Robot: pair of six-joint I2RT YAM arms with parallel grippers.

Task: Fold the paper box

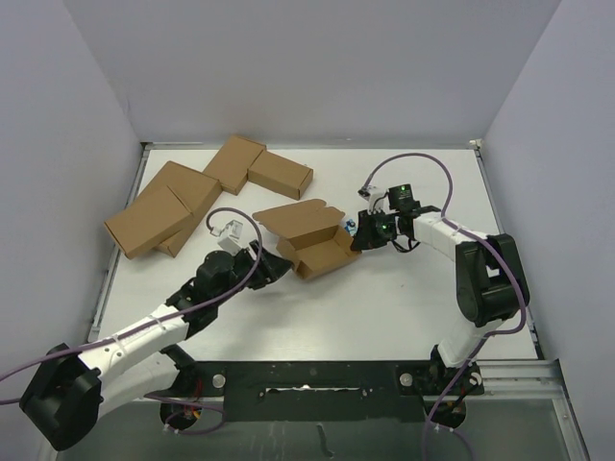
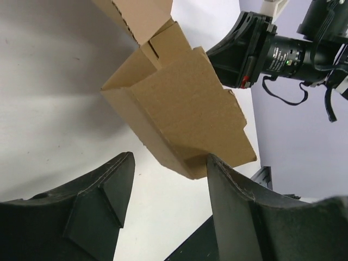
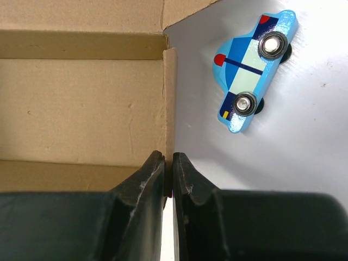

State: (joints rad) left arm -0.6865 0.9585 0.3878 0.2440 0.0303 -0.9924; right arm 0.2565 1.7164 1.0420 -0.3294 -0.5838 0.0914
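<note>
The paper box (image 1: pixel 312 240) is a brown cardboard tray, half folded, with its lid flap raised, lying at the middle of the table. My right gripper (image 1: pixel 359 239) is at its right end, shut on the thin upright end wall (image 3: pixel 169 103); both fingers (image 3: pixel 148 179) pinch the wall's edge. My left gripper (image 1: pixel 275 266) sits open at the box's near left corner. In the left wrist view the box (image 2: pixel 185 103) hangs just past the fingertips, its lower corner touching the right finger (image 2: pixel 231 190); nothing lies between the jaws.
A blue toy police car (image 3: pixel 253 70) lies on its side on the white table beside the box's right end, also visible as a blue spot (image 1: pixel 348 227). Several closed brown cartons (image 1: pixel 183 197) are grouped at the back left. White walls ring the table.
</note>
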